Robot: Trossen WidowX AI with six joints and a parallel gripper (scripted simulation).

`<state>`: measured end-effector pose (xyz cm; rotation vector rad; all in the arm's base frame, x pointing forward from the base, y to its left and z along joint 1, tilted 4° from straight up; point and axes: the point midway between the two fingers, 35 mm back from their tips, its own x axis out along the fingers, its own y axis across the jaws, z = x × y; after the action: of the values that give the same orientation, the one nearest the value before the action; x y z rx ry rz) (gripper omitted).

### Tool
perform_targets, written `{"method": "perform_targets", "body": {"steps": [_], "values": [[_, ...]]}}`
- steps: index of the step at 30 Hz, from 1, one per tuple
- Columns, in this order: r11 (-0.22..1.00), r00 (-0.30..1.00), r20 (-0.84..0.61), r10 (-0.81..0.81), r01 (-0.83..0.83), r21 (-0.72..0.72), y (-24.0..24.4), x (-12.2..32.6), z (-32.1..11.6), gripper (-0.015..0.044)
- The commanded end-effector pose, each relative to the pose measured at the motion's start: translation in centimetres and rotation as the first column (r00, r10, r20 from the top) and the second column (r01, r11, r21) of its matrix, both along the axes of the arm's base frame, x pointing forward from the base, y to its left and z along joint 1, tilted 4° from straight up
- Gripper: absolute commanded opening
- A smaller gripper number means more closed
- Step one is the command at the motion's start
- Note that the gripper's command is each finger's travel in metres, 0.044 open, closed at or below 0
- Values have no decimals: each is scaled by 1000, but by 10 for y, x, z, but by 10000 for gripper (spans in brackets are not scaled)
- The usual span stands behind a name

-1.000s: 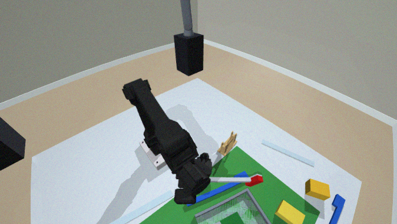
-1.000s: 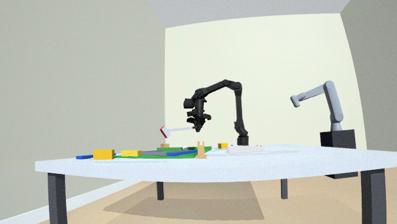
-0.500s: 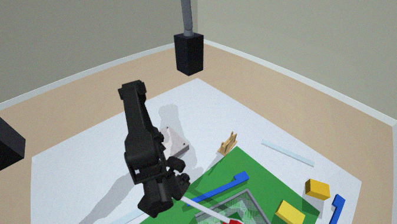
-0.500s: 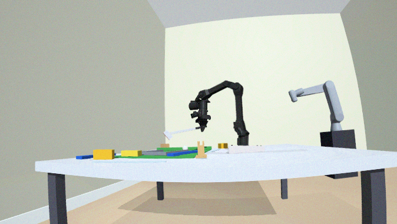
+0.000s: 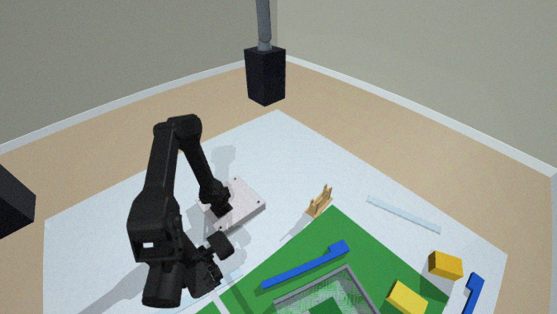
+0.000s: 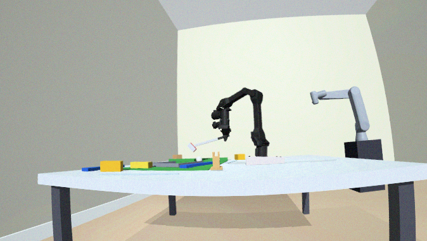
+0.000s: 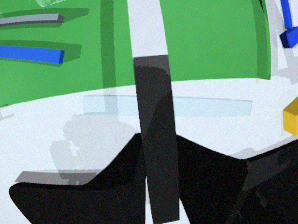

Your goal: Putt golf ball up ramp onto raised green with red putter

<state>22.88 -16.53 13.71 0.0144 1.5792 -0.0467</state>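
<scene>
The putter [image 6: 206, 142] [image 7: 155, 95] has a white shaft, a dark grip and a head that shows white with red edges in the exterior view. My gripper [image 6: 225, 138] [image 7: 151, 137] is shut on the dark grip and holds the putter above the table, its head hanging lower than the grip. In the top view only part of the shaft [image 5: 220, 303] shows, and the head is out of frame. The white golf ball [image 6: 199, 158] sits on the green mat [image 5: 330, 223] [image 6: 222, 160], below and right of the head in the exterior view. The ramp and raised green cannot be told clearly.
A grey-walled frame [image 5: 364, 288] and a long blue bar [image 5: 303, 266] [image 7: 30, 54] lie on the mat. A wooden stand [image 5: 320, 203] [image 6: 216, 163] is by its corner. Yellow blocks [image 5: 446, 266] [image 6: 111, 166] and another blue bar [image 5: 474, 289] are farther off. A grey arm [image 6: 359, 108] stands behind.
</scene>
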Motion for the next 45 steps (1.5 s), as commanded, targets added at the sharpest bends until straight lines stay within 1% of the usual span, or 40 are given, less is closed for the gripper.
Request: {"method": "perform_targets", "body": {"steps": [1, 7, 9, 15, 24, 45], "values": [[994, 994, -7, -106, 106, -17, -17, -12, 4, 0], [963, 963, -24, -269, 268, -40, -40, -35, 7, 0], [957, 958, -25, -287, 286, -42, -43, -38, 7, 0], [957, 958, -25, -287, 286, -42, -43, -38, 1, 0], [957, 958, -25, -287, 286, -43, -44, -39, -30, 0], [957, 958, -26, -287, 286, -43, -46, -41, -59, 0]]}}
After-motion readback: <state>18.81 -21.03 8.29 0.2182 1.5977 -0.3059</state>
